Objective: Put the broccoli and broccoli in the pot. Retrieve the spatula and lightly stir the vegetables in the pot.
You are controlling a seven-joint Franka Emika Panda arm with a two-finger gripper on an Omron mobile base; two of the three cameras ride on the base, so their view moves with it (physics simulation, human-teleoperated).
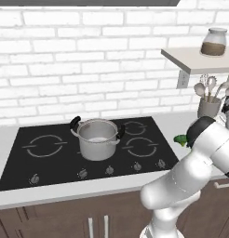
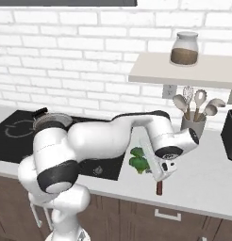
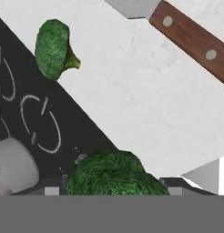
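Note:
In the hand view a broccoli sits at the bottom between my two finger tips and reaches both of them, so my gripper is shut on it. It is held up in the air. A second broccoli lies apart, at the edge of the black cooktop. The spatula, with a wooden riveted handle and steel blade, lies on the white counter beyond. In the right base view my hand holds the green broccoli above the counter. The steel pot stands on the cooktop's middle.
A grey utensil cup with spoons and a whisk stands at the back right under a shelf that carries a glass jar. A dark appliance stands at the counter's far right. Knobs line the cooktop's front edge.

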